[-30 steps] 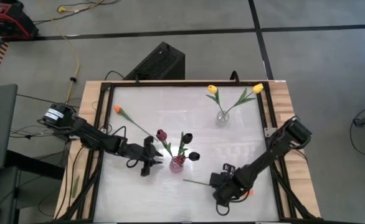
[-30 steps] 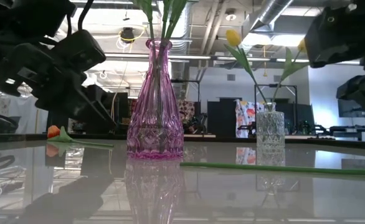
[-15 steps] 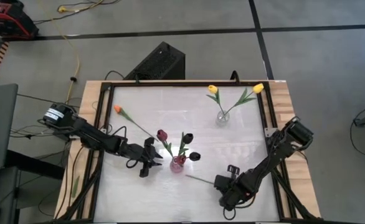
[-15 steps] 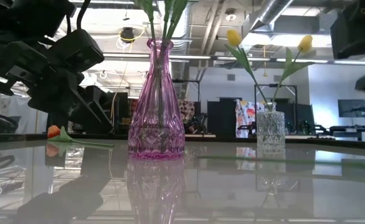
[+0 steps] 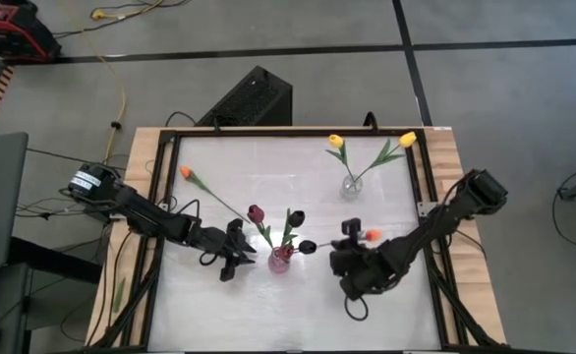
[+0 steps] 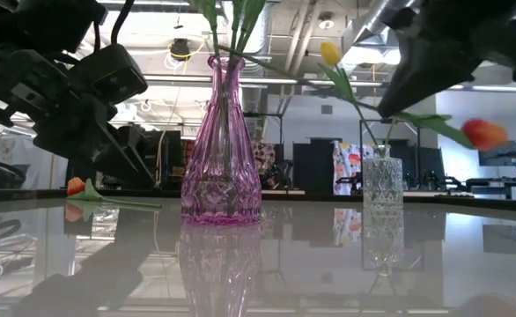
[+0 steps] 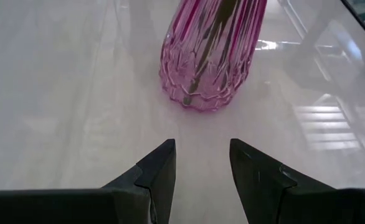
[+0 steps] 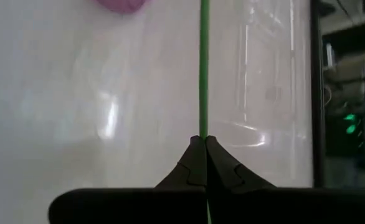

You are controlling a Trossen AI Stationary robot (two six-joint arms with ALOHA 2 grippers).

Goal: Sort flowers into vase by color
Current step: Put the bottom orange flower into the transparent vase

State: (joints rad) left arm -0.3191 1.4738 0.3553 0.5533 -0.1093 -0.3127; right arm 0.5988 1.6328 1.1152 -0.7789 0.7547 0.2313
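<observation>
Right wrist view showed the right gripper [image 8: 204, 144] with its jaws clamped on the green stem of an orange tulip [image 5: 371, 236], which ran straight ahead from the fingertips, lifted off the table [image 5: 268, 157]. Just ahead of the left gripper [image 7: 201, 158], jaws parted, stood the pink vase [image 7: 210, 53] holding dark tulips [image 5: 295, 217].

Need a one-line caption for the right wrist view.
Right gripper shut on a flower's green stem above the white table.
</observation>
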